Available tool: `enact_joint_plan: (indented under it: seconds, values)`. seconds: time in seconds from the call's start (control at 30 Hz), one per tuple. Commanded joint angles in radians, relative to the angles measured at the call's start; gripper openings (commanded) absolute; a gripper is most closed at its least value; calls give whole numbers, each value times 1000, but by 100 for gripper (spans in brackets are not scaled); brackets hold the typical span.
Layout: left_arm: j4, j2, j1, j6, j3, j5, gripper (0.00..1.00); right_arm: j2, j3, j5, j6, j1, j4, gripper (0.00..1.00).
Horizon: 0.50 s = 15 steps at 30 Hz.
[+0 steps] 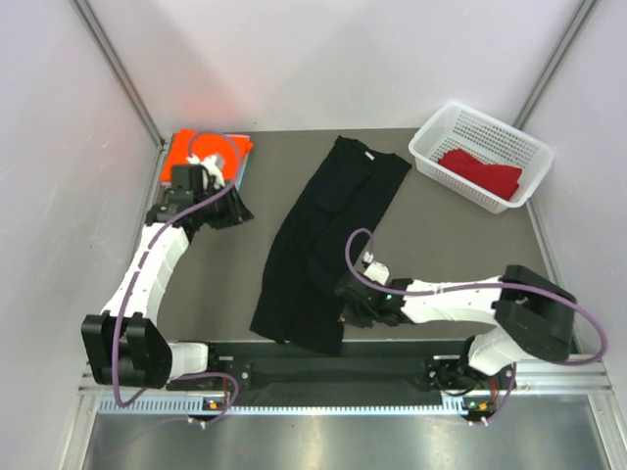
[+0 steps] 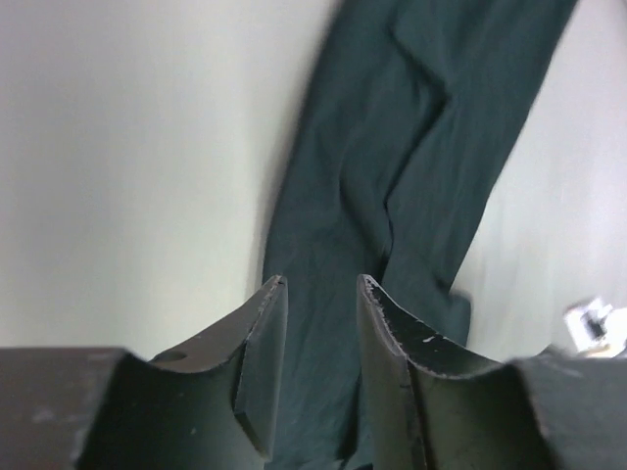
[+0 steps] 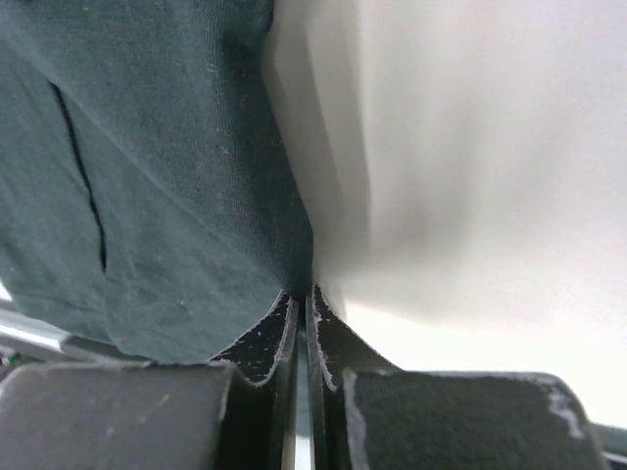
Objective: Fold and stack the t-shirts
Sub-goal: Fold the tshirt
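Centrally, the black t-shirt [image 1: 323, 225] lay folded lengthwise on the table [image 1: 220, 284], running from its far edge to its near edge. The right gripper [image 3: 302, 292] was clenched on the cloth at the near end. The left gripper [image 2: 321, 284] stood parted and empty by the orange t-shirt [image 1: 186, 147] at the far-left corner. 1 dark red t-shirt [image 1: 480, 171] lay in the white basket [image 1: 441, 174] at the far-right corner.

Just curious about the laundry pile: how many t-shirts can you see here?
4: a black t-shirt mid-table, an orange one at the far left, a light blue one showing under it, a red one in the basket. More may hide beneath the orange.
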Motion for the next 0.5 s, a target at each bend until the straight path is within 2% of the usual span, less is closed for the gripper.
enact_joint_plan:
  seconds: [0.0,0.2,0.47]
  values:
    - [20,-35,-100,24,-85,27,40,-114,-47,-24,-72,-36,-46,0]
    - [109,-93,-237,-96,-274,-15,45,-225,-128,-76,-141,-113,-78,0]
    - [94,-149,-332,-156,-354,-149,45,-323,-145,-144,-269,-202,-120,0]
